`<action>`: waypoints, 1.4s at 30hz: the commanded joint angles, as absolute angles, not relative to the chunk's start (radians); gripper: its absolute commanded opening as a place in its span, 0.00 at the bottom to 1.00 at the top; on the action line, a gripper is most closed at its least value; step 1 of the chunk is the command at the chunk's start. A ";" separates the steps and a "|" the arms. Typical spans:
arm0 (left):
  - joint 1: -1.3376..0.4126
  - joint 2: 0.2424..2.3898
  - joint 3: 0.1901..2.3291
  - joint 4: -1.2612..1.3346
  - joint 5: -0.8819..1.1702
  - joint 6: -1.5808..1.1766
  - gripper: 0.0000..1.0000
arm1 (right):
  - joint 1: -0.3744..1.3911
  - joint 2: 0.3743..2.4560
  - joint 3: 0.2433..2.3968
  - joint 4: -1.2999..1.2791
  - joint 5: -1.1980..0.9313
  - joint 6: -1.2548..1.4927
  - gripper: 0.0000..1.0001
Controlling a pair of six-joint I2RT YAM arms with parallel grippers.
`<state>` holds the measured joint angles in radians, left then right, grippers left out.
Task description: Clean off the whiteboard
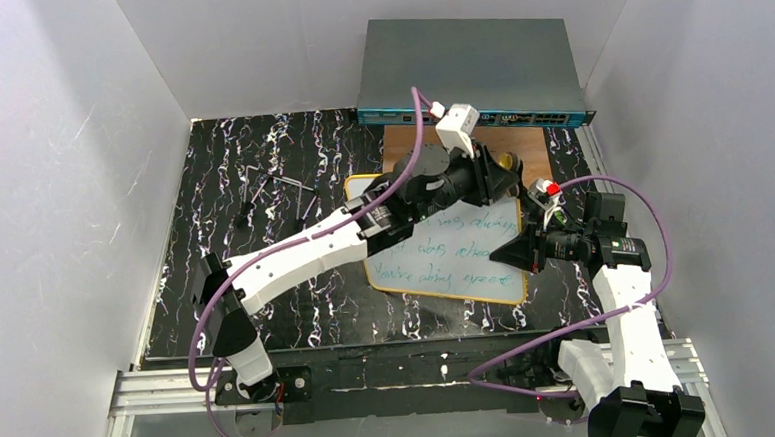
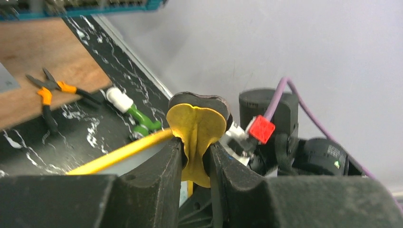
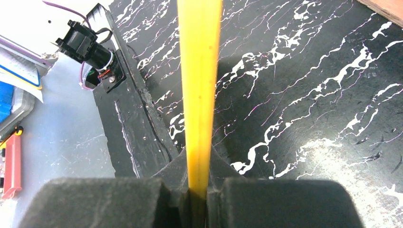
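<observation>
Firmly, the right gripper [image 3: 198, 187] clamps the whiteboard [image 1: 455, 253] by its edge, likely light, stiff, slick-faced; the left gripper [image 2: 196, 156] squeezes a soft yellow pad [image 2: 197, 124]

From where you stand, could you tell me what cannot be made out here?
Top view: writing on the whiteboard too small to read; the left arm covers its upper part.
Left wrist view: the left gripper hides whether its yellow pad touches the board.
Right wrist view: only the board's rim shows, edge-on in the right gripper; its face is unseen.
</observation>
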<state>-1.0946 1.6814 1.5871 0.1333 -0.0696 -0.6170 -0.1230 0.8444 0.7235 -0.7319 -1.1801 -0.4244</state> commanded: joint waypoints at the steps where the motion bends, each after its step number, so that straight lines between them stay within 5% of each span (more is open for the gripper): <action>1: -1.037 1.690 1.678 0.108 -0.127 -0.584 0.00 | -0.117 0.828 0.745 -0.679 -1.267 -0.477 0.01; 42: -0.935 1.408 1.386 0.394 0.270 -0.520 0.00 | -0.116 0.827 0.744 -0.677 -1.257 -0.476 0.01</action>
<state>-0.9428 1.4658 1.3991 0.3611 0.1684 -0.5312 -0.1211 0.8440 0.7231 -0.7334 -1.1889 -0.4557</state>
